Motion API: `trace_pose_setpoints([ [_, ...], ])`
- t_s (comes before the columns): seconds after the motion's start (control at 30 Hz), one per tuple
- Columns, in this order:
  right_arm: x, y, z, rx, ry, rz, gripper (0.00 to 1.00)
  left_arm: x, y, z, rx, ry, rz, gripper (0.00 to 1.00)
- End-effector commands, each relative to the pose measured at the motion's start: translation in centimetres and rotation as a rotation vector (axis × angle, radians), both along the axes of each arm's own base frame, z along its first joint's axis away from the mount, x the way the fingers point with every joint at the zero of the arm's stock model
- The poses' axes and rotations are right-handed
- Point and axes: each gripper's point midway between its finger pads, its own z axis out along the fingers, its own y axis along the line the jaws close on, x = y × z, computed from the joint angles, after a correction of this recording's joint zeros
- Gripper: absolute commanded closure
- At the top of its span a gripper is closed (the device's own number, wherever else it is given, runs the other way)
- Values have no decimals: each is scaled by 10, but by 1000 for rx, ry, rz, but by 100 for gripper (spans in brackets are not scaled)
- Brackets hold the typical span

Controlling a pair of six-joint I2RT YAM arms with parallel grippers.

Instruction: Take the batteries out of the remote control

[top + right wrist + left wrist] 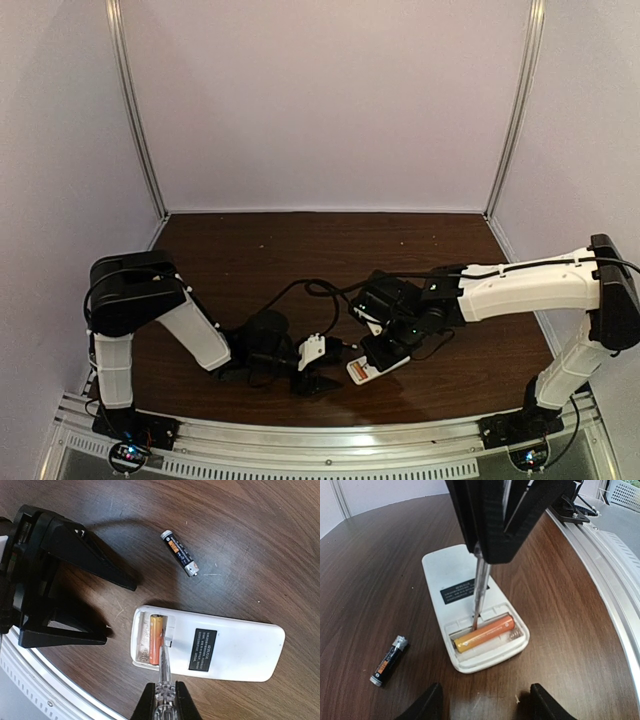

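Observation:
The white remote control (452,572) lies face down with its battery bay open. One orange battery (484,633) sits in the bay; the slot beside it is empty. A dark battery with a silvery end (389,660) lies loose on the table to the left. My right gripper (162,700) is shut on a clear-handled screwdriver (163,667), its tip touching the orange battery (157,640). My left gripper (487,700) is open and empty, just short of the remote's bay end. In the top view the remote (372,369) lies between both grippers.
The table's metal front rail (600,555) runs in front of the remote. A small white piece (313,350) shows by the left gripper in the top view. Black cables (300,290) lie behind the grippers. Dark wood table (300,250) stretches to the back walls.

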Motion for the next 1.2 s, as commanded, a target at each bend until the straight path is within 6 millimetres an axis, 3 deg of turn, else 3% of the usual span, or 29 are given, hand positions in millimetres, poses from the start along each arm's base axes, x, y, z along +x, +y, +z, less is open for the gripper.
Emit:
trace_pose_setpoints([
  [0.0,1,-3,5,-32,-15,8,100,-1,-2,0,-21,-3,-7,39],
  [0.2,-1,-1,14,-16,-17,5,100,-3,-6,1,-31,0,-8,34],
  [0.67,-9,-4,-2,-4,9,11,100,5,-16,-2,-27,-30,66,33],
  [1.17,-15,-4,-5,45,26,23,100,9,-24,-4,-33,-60,125,55],
])
